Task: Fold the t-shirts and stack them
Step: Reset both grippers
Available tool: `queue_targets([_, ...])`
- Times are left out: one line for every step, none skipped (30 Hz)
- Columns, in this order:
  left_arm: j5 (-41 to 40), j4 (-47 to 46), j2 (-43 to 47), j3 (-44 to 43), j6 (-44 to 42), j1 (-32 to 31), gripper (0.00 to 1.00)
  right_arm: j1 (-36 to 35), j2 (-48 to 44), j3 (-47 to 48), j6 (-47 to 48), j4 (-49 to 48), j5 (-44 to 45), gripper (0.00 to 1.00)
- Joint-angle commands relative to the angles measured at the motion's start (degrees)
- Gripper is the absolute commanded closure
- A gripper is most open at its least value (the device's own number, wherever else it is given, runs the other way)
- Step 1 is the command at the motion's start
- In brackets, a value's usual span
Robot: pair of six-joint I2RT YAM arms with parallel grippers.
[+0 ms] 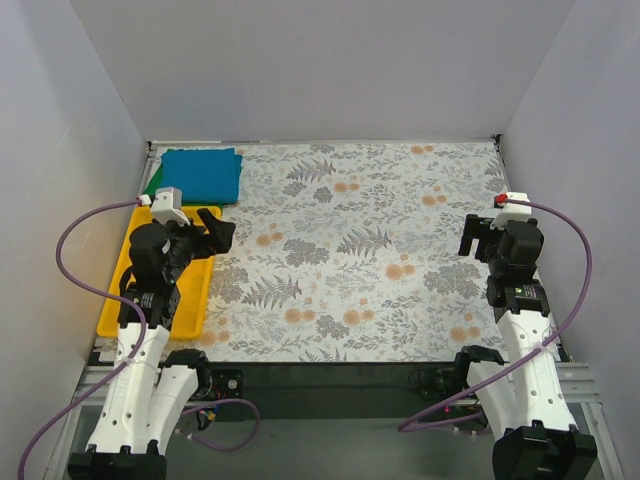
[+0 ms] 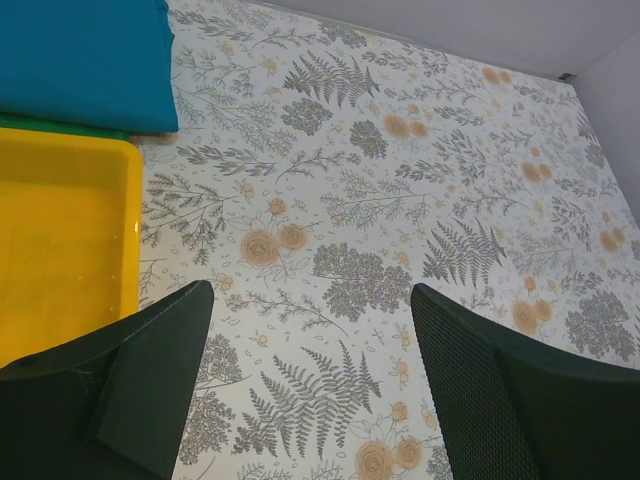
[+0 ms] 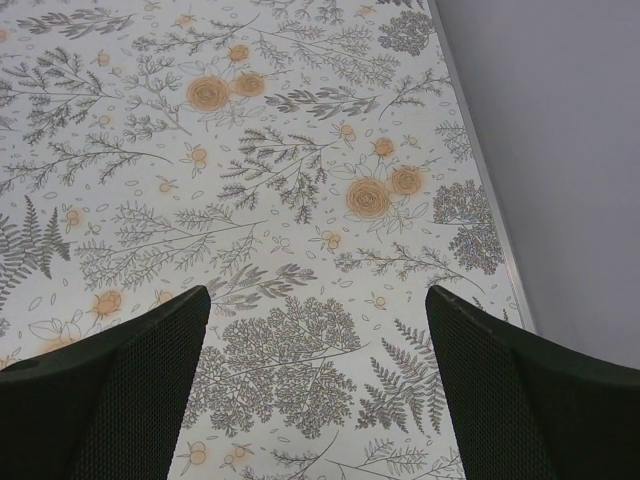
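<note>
The teal-blue t-shirt [image 1: 202, 175] lies folded at the far left corner of the table, on top of the green t-shirt [image 1: 153, 185], of which only an edge shows. In the left wrist view the teal shirt [image 2: 85, 60] is at the top left, with a thin green strip [image 2: 60, 125] under it. My left gripper [image 1: 222, 233] is open and empty, above the tray's right edge, near of the stack. My right gripper [image 1: 472, 235] is open and empty over the floral table at the right. Both wrist views show wide-apart fingers with only tablecloth between them.
A yellow plastic tray [image 1: 125, 290] lies along the left edge, near of the shirts; its corner shows in the left wrist view [image 2: 60, 240]. White walls enclose the table on three sides. The right wall [image 3: 560, 150] is close to my right gripper.
</note>
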State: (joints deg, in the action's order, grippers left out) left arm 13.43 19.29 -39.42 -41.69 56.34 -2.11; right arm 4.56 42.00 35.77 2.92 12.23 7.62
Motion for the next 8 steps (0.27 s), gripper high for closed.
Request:
queue_targets([-1.1,0.4,0.1,-0.1,-0.6,-0.2,0.21,0.2,-0.1,0.0,-1.1,-2.6,1.0,0.05])
queue_targets([-1.2,0.4,0.0,-0.1,-0.7,-0.2,0.21,0.2,0.0,0.0,-1.0,-2.7,0.8,0.05])
queue_targets([-1.2,0.5,0.0,-0.2,-0.8,-0.2,0.21,0.2,0.3,0.0,-1.0,-2.8,0.6,0.05])
queue_targets([-1.3,0.5,-0.2,-0.2,-0.9,-0.2,0.21,0.1,0.4,0.0,-0.9,-2.7,0.3,0.05])
queue_targets([-1.4,0.5,-0.4,-0.4,-1.1,-0.2,0.21,0.2,0.5,0.1,-0.8,-2.7,-0.5,0.04])
queue_targets([-1.4,0.6,-0.5,-0.7,-1.2,-0.2,0.21,0.2,0.6,0.1,-0.5,-2.9,-0.8,0.04])
queue_targets([-1.7,0.7,-0.7,-0.8,-1.3,-0.2,0.21,0.1,0.7,0.1,-0.5,-3.0,-1.0,0.02])
queue_targets([-1.7,0.8,-0.8,-1.0,-1.4,-0.2,0.21,0.2,1.1,0.2,0.1,-2.9,-1.2,0.02])
